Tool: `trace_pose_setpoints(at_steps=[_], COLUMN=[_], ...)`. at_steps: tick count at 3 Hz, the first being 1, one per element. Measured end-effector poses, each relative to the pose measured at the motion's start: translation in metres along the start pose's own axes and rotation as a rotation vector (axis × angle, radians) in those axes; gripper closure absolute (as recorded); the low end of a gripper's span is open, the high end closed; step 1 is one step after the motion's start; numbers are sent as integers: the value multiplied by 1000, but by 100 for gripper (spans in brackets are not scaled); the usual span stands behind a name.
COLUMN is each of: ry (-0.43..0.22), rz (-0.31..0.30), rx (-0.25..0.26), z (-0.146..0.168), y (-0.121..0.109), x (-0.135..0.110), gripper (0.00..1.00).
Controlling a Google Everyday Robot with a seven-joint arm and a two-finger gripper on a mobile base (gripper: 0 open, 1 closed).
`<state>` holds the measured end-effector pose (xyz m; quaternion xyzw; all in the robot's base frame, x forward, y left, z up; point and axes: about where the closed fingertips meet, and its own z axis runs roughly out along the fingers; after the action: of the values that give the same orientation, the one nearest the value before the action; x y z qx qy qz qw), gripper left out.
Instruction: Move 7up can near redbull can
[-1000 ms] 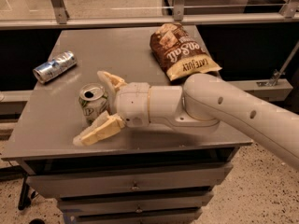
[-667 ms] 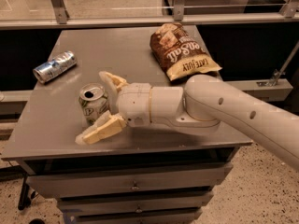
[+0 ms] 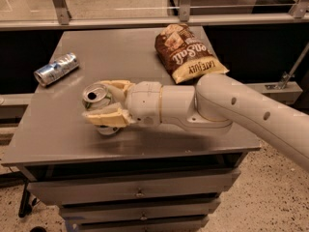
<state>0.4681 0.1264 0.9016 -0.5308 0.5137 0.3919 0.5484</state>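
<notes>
Gripper [image 3: 96,104] closing on the 7up can [image 3: 93,95], centre-left of the tabletop [image 3: 120,47]; once the grasp is made, next comes a carry toward the upper left, to the redbull can [image 3: 56,69] lying on its side

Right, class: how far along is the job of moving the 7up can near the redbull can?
Done: the reach. The gripper is at the 7up can, near the table front. In hand: the grasp, with a finger on either side of the can, still closing. Left: carrying it to the redbull can, which lies on its side near the left edge, clearly apart.
</notes>
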Motion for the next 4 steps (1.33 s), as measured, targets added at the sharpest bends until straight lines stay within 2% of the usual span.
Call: trace_pose_setpoints(at_steps=[1, 2, 3, 4], ry=[2, -18, -18, -30], rz=[-15, -53, -53, -68], rx=[15, 48, 48, 67], z=[-6, -13, -12, -1], y=[-11, -41, -41, -53], x=[-11, -44, -44, -47], gripper=[77, 100, 100, 100])
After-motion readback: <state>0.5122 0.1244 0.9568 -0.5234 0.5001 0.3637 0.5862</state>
